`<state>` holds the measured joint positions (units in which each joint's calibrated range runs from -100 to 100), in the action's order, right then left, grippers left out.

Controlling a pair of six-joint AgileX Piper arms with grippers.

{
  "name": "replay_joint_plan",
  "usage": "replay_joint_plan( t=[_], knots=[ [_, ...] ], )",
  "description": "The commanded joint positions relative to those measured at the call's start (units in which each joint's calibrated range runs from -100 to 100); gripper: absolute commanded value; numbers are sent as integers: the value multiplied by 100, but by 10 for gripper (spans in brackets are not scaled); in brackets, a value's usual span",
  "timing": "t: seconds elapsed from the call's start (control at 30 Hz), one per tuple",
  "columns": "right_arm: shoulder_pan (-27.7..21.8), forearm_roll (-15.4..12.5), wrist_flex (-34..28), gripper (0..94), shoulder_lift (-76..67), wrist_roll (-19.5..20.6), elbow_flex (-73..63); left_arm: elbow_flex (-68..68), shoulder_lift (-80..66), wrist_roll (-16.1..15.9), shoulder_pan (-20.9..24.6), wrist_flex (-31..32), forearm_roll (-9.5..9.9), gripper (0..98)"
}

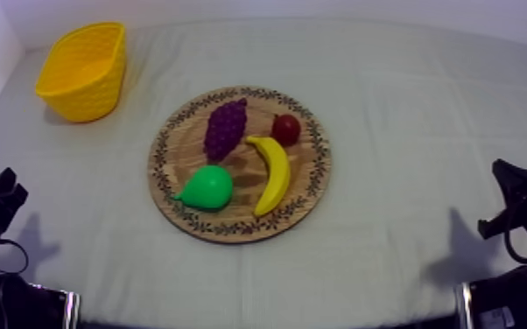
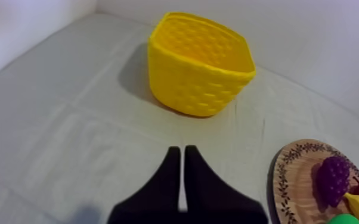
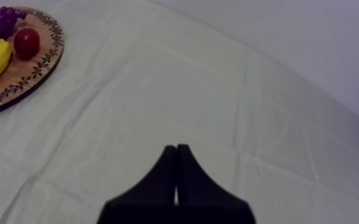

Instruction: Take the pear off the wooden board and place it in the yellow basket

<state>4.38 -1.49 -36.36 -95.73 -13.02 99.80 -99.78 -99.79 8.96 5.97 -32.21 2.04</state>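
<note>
Right now the green toy pear (image 1: 207, 187) lies on the near-left part of the round wooden board with a patterned rim (image 1: 318, 166), stem end pointing left, touched by neither arm. Purple bunch of grapes (image 1: 225, 128) sits just beyond it, the yellow banana (image 1: 272, 173) just to its right, and the small red fruit (image 1: 286, 129) at the far right of the board. Yellow woven basket (image 1: 79, 96) stands at the far left of the grey-white cloth (image 1: 407, 105), well apart from the board.

Left gripper (image 2: 179, 152): fingers pressed together in a narrow wedge, grasping nothing, over bare cloth on the near side of the basket. Its camera cuts the board off, and the pear there is just a green sliver. Right gripper (image 3: 176, 149): fingers likewise closed together, nothing held, over bare cloth right of the board. Its camera catches part of the board, with grapes and banana cut off. From above, both arms sit low at the near edges, partly out of frame.
</note>
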Motion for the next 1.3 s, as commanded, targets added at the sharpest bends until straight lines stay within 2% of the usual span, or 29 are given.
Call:
replay_joint_plan(
  t=[0.0,0.87,1.1,1.27],
  knots=[
    [-2,0,-2,4,-3,1,-2,1,-4,0,0,-4,-1,0],
    [-2,0,-2,4,-3,1,-2,10,-4,-9,-21,-69,-12,0],
    [-2,0,-2,4,-3,1,-2,47,-4,-160,-455,-135,-36,0],
    [-2,0,-2,4,-3,1,-2,73,74,-221,-789,-116,-188,0]
  ],
)
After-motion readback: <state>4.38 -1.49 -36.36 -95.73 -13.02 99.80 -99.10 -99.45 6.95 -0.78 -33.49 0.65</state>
